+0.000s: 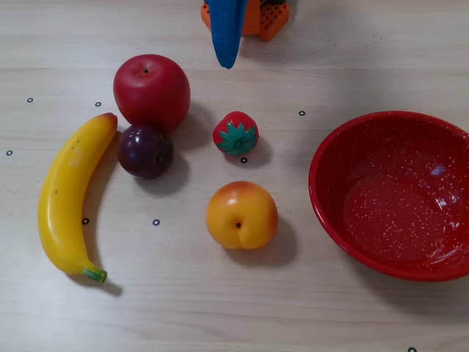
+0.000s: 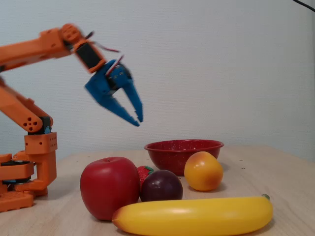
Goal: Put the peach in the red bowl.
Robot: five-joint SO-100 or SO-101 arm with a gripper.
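Peach [image 1: 242,215] at centre of overhead view, loose on table [image 1: 220,315], ungrasped; red bowl [image 1: 396,195] at right edge, empty. Step in hand, judged: approach, before grasp. Next move calls for descent over peach, clear of strawberry [image 1: 236,133]. Gripper [image 2: 135,115] aloft at upper left of fixed view, fingers slightly parted, holding nothing.
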